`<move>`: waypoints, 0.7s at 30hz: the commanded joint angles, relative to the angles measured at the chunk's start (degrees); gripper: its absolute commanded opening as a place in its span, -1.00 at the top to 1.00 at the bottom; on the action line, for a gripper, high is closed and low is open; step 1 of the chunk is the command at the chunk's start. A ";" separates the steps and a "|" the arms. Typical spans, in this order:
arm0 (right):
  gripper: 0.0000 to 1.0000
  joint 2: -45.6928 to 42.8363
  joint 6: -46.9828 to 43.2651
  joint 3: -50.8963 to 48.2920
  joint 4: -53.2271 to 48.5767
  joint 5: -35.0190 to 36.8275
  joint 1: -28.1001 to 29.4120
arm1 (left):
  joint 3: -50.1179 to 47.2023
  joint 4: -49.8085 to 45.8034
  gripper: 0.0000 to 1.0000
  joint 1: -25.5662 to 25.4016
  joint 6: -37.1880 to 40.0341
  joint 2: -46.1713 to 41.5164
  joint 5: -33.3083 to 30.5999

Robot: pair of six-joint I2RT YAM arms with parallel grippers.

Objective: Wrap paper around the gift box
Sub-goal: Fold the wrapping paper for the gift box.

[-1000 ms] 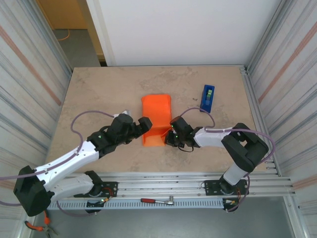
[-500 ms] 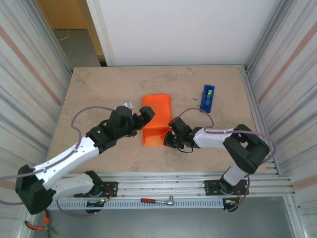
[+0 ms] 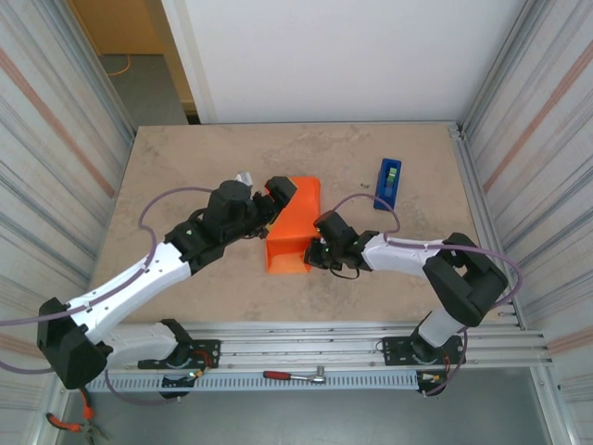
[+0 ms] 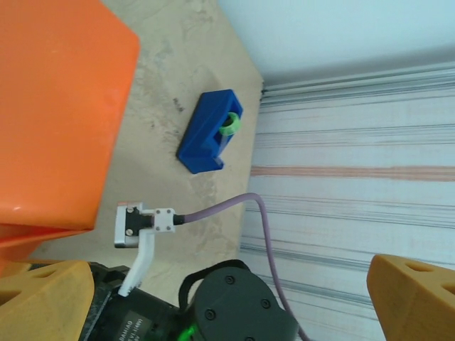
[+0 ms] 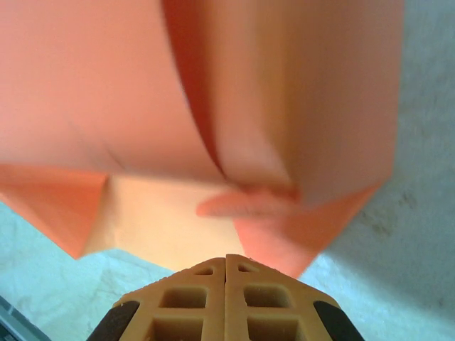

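Since a second ago the left end effector [image 3: 278, 192] has swung far and right, from beside the paper's left edge to its far-left corner, fingers [image 4: 44, 298] spread wide. The paper [image 3: 296, 232], folded into an open trough shape mid-surface [image 3: 185, 167], now leans with its far end tipped right. The right end effector [image 3: 317, 252] has barely shifted. Its fingers are pressed together, tips against the paper's near-right fold. A blue tape dispenser [image 3: 389, 183] sits far right, well apart. The left end effector covers the paper's far-left corner — we cannot tell whether it touches.
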 commanded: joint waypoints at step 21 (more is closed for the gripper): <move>1.00 7.70 -0.89 4.81 2.43 -1.73 -1.56 | 3.71 3.68 -0.98 -0.40 0.62 -1.42 -4.81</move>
